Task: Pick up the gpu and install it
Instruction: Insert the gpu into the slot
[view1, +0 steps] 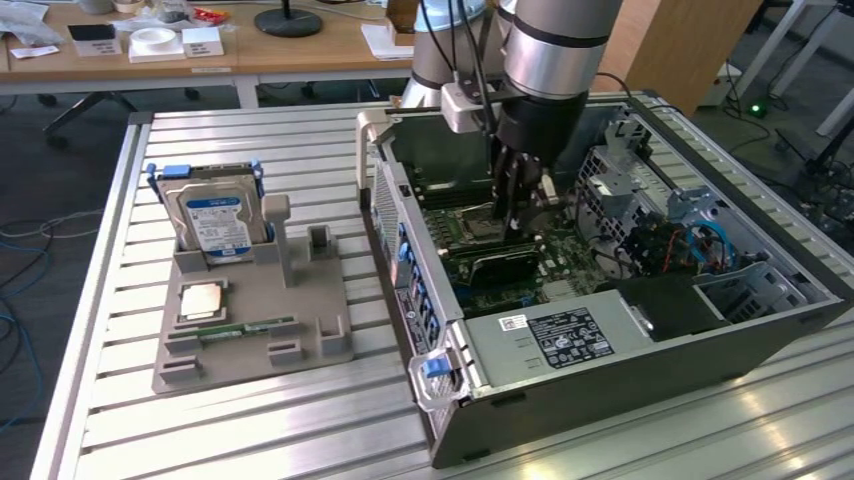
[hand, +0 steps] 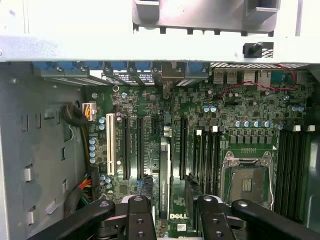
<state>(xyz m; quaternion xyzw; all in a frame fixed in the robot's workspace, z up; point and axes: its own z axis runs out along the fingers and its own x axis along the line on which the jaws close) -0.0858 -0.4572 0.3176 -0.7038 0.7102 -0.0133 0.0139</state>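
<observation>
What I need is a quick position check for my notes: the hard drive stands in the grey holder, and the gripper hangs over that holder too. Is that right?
Not quite. The hard drive does stand in the grey holder, but the gripper hangs inside the open computer case, over the motherboard, as the exterior view shows.

Silver hard drive (view1: 214, 222) with blue-and-white label, upper left of the exterior view, on a grey holder (view1: 254, 330). Green motherboard (hand: 200, 150) with black slots, one white slot (hand: 110, 150). Black gripper (hand: 169, 212), dark card edge between its fingers. Blue case latches (view1: 434, 367).
</observation>
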